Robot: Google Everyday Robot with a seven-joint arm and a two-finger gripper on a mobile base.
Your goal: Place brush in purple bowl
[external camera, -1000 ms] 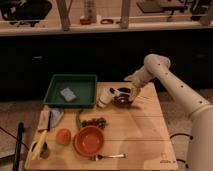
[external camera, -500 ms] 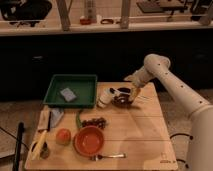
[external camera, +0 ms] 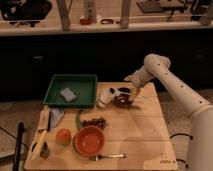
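Observation:
The purple bowl sits at the back middle of the wooden table. The brush, a stubby white cylinder with a dark end, lies right against the bowl's left side, dark end toward the rim. My gripper hangs over the bowl's right rim, at the end of the white arm that reaches in from the right. It is apart from the brush, with the bowl between them.
A green tray holding a grey sponge stands at the back left. In front are an orange-red bowl, a fork, an orange fruit, dark grapes, a green chili and a banana.

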